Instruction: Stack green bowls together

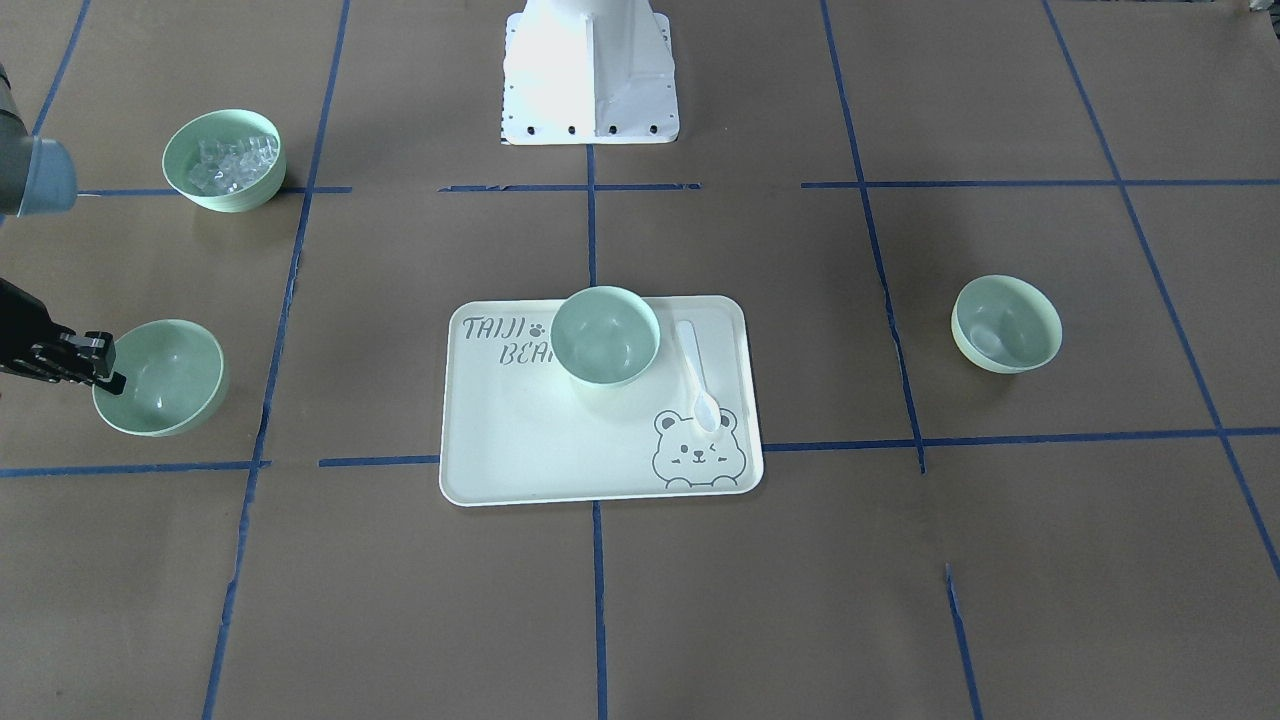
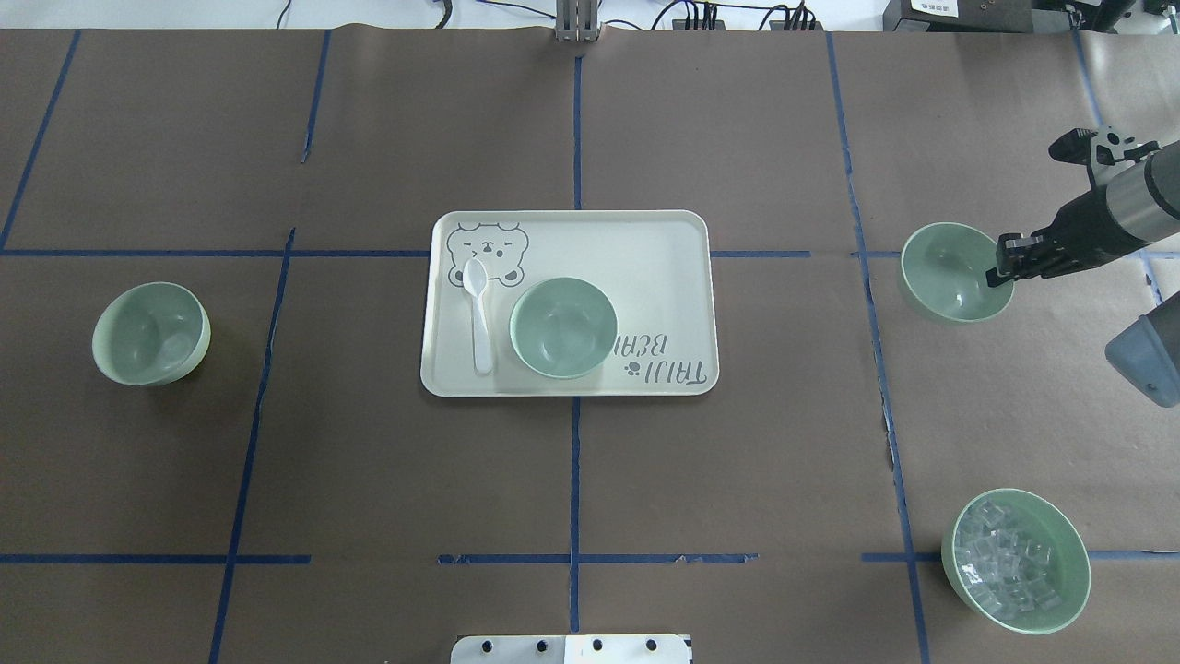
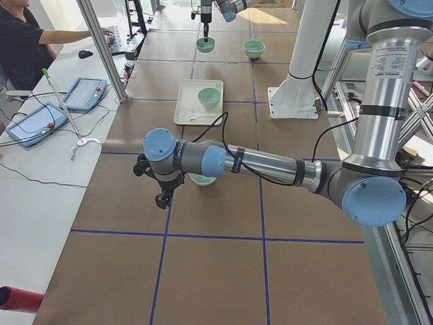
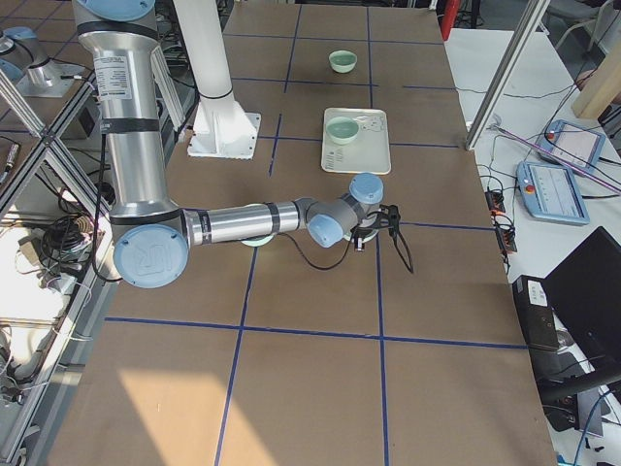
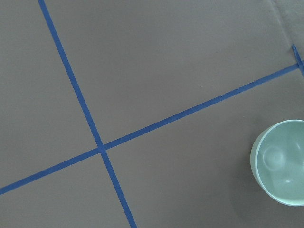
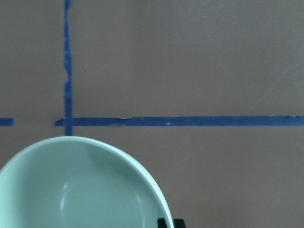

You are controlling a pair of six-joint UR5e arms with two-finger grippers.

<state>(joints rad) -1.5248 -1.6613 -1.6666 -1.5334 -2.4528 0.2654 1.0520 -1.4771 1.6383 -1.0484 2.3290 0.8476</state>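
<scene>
Four pale green bowls are in view. One (image 2: 949,277) sits at the table's right; my right gripper (image 2: 1000,266) is at its outer rim, jaws closed on the rim. In the front view the same bowl (image 1: 165,385) shows with the gripper (image 1: 105,368) on its edge. The right wrist view shows it (image 6: 80,190) close up, with a fingertip (image 6: 163,222) at the rim. The second bowl (image 2: 562,327) stands on the cream bear tray (image 2: 664,267). The third bowl (image 2: 150,332) sits alone at the left. My left gripper (image 3: 162,198) hangs high near it; I cannot tell whether it is open or shut.
The fourth green bowl, of clear ice-like pieces (image 2: 1016,559), stands at the near right. A white spoon (image 2: 478,314) lies on the tray beside the middle bowl. Blue tape lines cross the brown table cover. The robot base (image 1: 590,70) is at mid table edge.
</scene>
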